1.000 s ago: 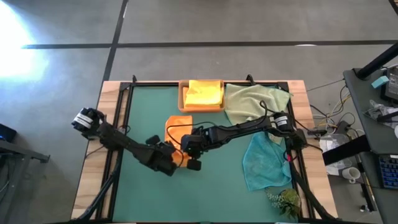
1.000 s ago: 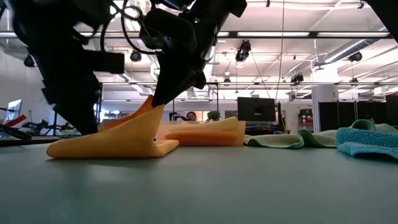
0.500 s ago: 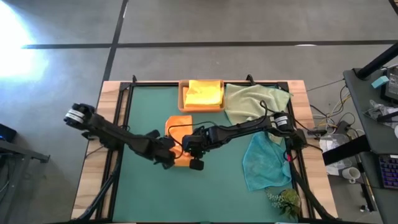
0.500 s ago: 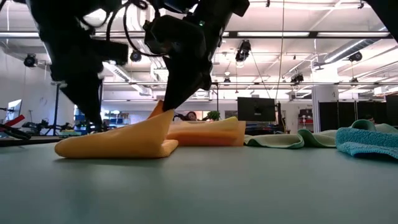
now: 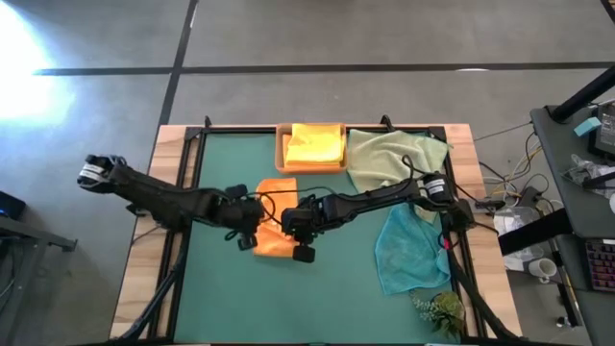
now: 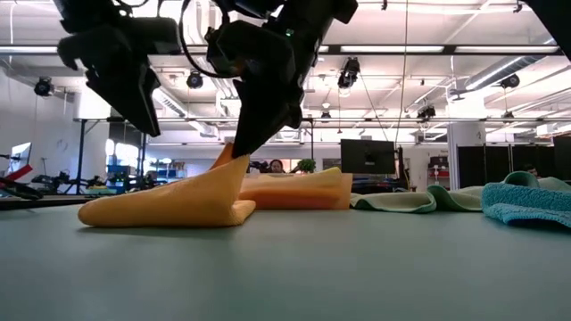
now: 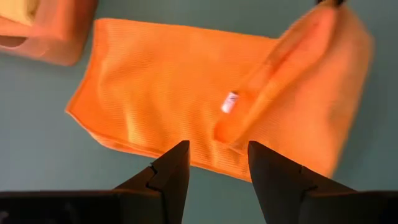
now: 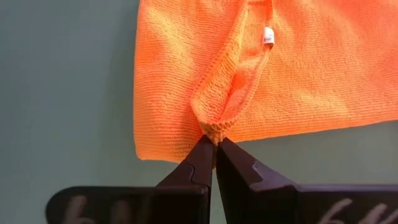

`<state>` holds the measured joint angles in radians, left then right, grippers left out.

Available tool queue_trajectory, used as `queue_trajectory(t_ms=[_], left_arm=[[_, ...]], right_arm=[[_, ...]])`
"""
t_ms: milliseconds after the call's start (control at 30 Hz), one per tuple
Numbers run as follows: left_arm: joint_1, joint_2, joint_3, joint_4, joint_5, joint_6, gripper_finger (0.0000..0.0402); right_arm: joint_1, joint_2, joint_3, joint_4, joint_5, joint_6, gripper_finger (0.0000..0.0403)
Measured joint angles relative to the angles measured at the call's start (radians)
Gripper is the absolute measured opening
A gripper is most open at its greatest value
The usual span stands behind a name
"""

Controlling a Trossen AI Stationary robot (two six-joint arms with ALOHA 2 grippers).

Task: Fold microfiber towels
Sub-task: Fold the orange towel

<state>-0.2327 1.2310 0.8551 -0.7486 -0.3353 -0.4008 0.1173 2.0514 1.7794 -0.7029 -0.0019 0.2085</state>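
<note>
Lifted clear of the cloth since a second ago, your left gripper [image 5: 252, 223] hangs spread at its 9 o'clock edge. Your right gripper [image 8: 215, 146] pinches a raised edge of the orange towel [image 5: 275, 227] mid-worktop. You should find it light, limp and grippy; take edges or corners. The green mat [image 5: 226, 284] is flat, with an open workshop hall behind.

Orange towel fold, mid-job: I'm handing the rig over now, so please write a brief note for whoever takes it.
Right hand: shut, pinching a raised edge of the folded orange microfiber towel at mat centre.
Left hand: open, empty, above that towel.
Done: a yellow folded cloth lies in the small orange tray.
Left: finish the orange fold; pale green towel and teal towel lie crumpled, unfolded, on the right.
</note>
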Motion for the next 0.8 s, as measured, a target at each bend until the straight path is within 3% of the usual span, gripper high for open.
queue_trajectory(t_ms=[200,367,533,800], left_arm=[[0.123,0.028,0.0,0.001,0.097,0.065,0.0151],[0.204,0.06,-0.001,0.031,0.24,0.284,0.0168],[0.232,0.109,-0.006,0.101,0.341,0.472,0.0178],[0.234,0.227,-0.049,0.176,0.434,0.554,0.0179]], right_arm=[[0.0,0.0,0.0,0.001,0.0,0.004,0.0008],[0.0,0.0,0.0,0.001,0.0,0.027,0.0008],[0.0,0.0,0.0,0.001,0.0,0.027,0.0008],[0.0,0.001,0.0,0.002,-0.001,0.033,0.0008]])
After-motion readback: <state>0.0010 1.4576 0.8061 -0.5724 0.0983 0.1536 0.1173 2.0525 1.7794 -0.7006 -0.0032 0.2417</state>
